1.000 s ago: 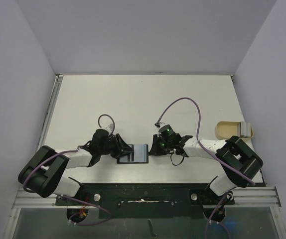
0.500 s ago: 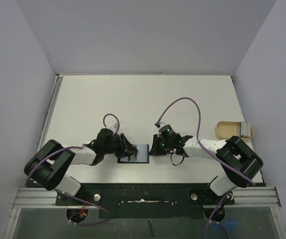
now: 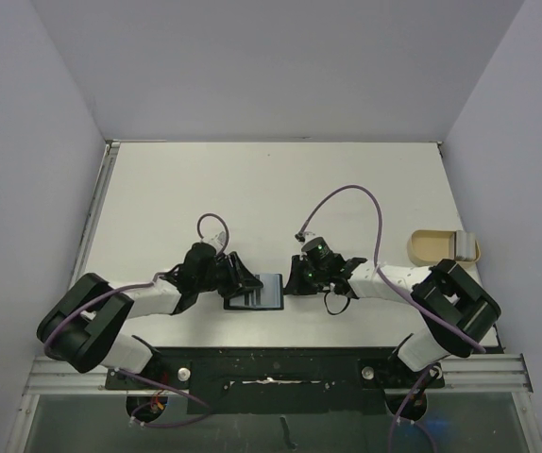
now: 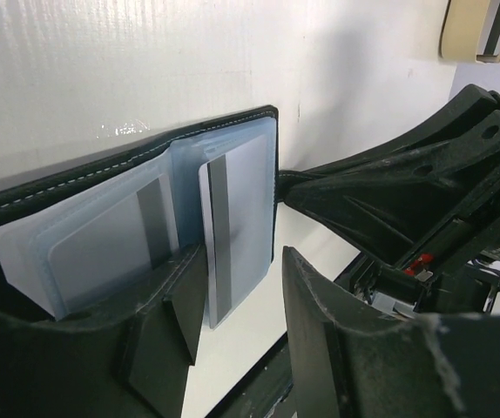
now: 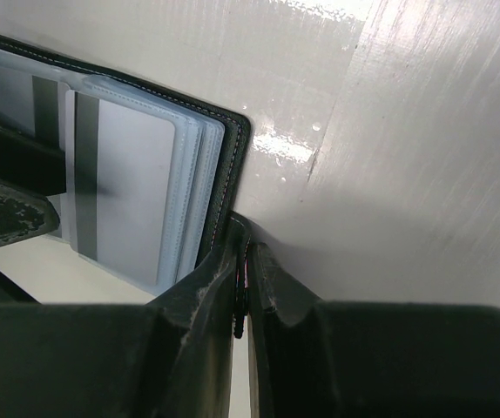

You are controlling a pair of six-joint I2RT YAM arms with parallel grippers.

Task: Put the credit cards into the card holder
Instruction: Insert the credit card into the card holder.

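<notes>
The black card holder (image 3: pixel 273 294) lies open near the table's front edge, its grey-blue sleeves up (image 4: pixel 102 252). A pale blue credit card (image 4: pixel 241 209) with a dark stripe sits partly in a sleeve, its lower end sticking out; it also shows in the right wrist view (image 5: pixel 132 183). My left gripper (image 3: pixel 239 280) is open at the holder's left side, its jaws (image 4: pixel 246 322) either side of the card's free corner. My right gripper (image 3: pixel 296 277) is shut (image 5: pixel 243 274) on the holder's right edge (image 5: pixel 233 148). Another card (image 3: pixel 466 245) lies in the tan tray.
A tan shallow tray (image 3: pixel 431 247) stands at the right edge of the table and shows at the top right of the left wrist view (image 4: pixel 463 35). Purple cables loop above both wrists. The black base rail runs along the near edge.
My left gripper has moved a little to the right, closer onto the open card holder. The right gripper has stayed shut on the holder's edge.
</notes>
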